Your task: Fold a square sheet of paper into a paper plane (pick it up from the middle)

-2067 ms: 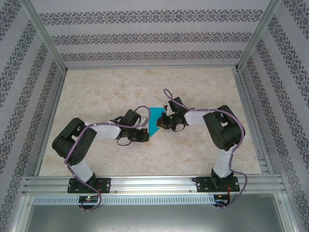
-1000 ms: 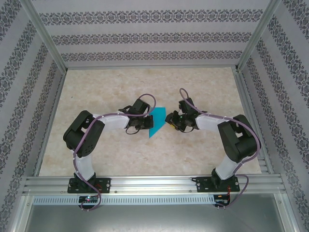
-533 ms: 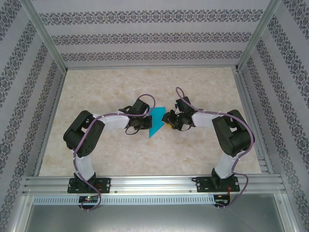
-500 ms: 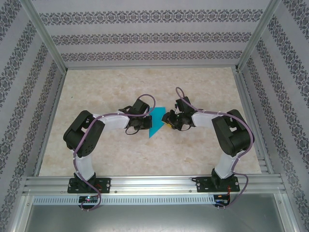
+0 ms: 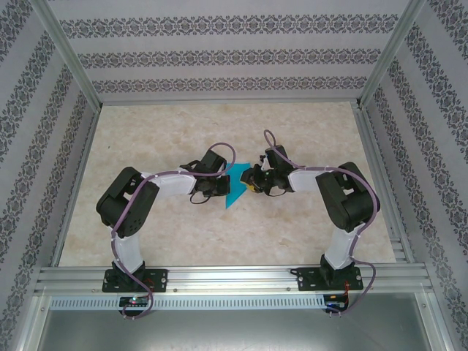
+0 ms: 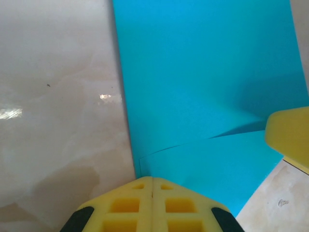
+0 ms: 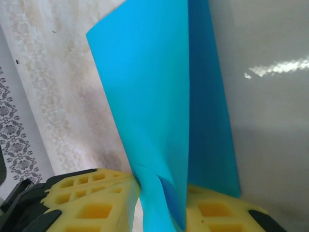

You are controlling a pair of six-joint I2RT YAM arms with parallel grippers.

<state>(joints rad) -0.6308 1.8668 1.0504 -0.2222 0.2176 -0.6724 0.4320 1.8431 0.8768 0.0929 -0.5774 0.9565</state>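
Note:
The square sheet of paper (image 5: 236, 190) is teal-blue, partly folded, and lies mid-table between my two grippers. My left gripper (image 5: 221, 186) is shut, its yellow tips (image 6: 152, 180) together at the paper's (image 6: 203, 72) near left edge, over a folded layer. My right gripper (image 5: 252, 180) comes in from the right. In the right wrist view a curled flap of the paper (image 7: 149, 96) rises between its yellow fingers (image 7: 91, 205), touching both, and my right gripper (image 7: 161, 193) is closing on it. One right finger (image 6: 288, 137) shows at the paper's lifted right edge in the left wrist view.
The marble-patterned table (image 5: 146, 131) is walled by patterned panels (image 5: 219, 51) and an aluminium frame (image 5: 219, 278). Both arms bend inward toward the centre, with purple cables looping over them.
My right gripper has moved left onto the paper's right edge and its jaws have opened and are now closing on the flap. The left arm has stayed still for the last second.

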